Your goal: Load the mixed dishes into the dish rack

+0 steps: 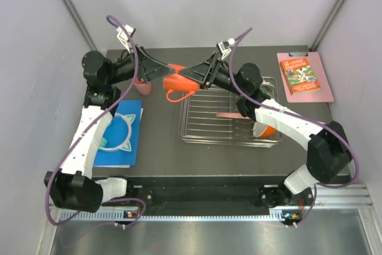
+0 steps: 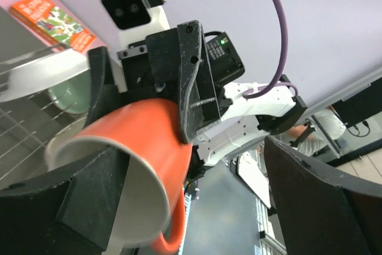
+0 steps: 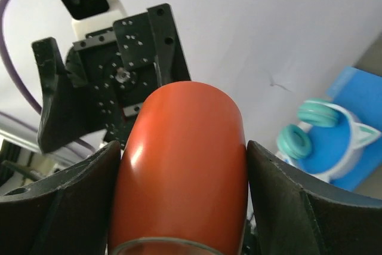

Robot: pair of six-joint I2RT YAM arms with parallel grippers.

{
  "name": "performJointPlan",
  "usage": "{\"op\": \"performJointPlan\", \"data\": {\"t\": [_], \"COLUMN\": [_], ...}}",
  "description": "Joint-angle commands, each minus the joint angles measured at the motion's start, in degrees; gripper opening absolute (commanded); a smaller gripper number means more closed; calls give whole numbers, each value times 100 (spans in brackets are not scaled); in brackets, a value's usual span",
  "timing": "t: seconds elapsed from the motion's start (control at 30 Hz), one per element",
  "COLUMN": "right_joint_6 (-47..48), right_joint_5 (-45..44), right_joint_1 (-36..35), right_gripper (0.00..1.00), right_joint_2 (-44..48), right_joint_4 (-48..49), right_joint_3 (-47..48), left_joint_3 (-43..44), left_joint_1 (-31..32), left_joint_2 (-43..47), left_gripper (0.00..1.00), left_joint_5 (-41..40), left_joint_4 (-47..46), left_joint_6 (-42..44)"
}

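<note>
The orange cup (image 1: pixel 179 82) hangs in the air above the back left corner of the dish rack (image 1: pixel 230 141), between both grippers. My right gripper (image 1: pixel 196 76) is shut on it: in the right wrist view its two pads press the cup's (image 3: pixel 182 159) opposite sides. My left gripper (image 1: pixel 160 71) stands open, one finger at the cup's (image 2: pixel 137 141) rim and the other far off to the side. A pink cup (image 1: pixel 143 86) stands on the table under the left arm. A pink plate (image 1: pixel 230 114) and an orange bowl (image 1: pixel 264 129) lie in the rack.
Teal cat-ear headphones (image 1: pixel 119 132) lie on a blue book (image 1: pixel 134 117) at the left. A pink clipboard with a colourful book (image 1: pixel 304 76) lies at the back right. The right arm spans the rack's right side. A pale plate (image 2: pixel 42 73) and a green bowl (image 2: pixel 65 97) show in the left wrist view.
</note>
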State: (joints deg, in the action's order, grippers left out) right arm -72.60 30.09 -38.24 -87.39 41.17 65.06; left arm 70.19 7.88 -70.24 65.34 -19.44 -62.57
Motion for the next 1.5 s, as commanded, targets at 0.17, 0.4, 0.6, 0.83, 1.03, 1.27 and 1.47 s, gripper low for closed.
{"op": "performJointPlan", "data": {"t": [0.17, 0.4, 0.6, 0.83, 1.03, 1.27, 1.47], "right_joint_6": [3265, 5615, 6020, 6161, 6214, 6161, 6152], "right_joint_5": [-931, -4024, -4809, -4942, -4925, -4512, -4380], "right_joint_1": [581, -16, -298, -439, -448, -448, -439], "right_gripper": [0, 0, 0, 0, 0, 0, 0], "right_joint_2": [260, -1673, -2395, -2835, -3283, -3731, -4030], "right_joint_4": [-4926, -8941, -9249, -9092, -8925, -8679, -8564], "right_joint_3": [2253, 5585, 5826, 5694, 5702, 5746, 5834], "left_joint_3": [662, 442, 723, 698, 531, 249, 205], "left_joint_1": [-1813, -2554, -2607, -2598, -2607, -2607, -2599], "left_joint_2": [-51, -394, -578, -597, -395, -254, -201], "left_gripper": [99, 99, 99, 99, 99, 99, 99], "left_joint_5": [787, 1148, 595, 190, -39, -276, -285], "left_joint_4": [177, 2814, 5850, 6619, 6760, 6989, 7059], "left_joint_6": [376, 2772, 5727, 6730, 7283, 7777, 7961]}}
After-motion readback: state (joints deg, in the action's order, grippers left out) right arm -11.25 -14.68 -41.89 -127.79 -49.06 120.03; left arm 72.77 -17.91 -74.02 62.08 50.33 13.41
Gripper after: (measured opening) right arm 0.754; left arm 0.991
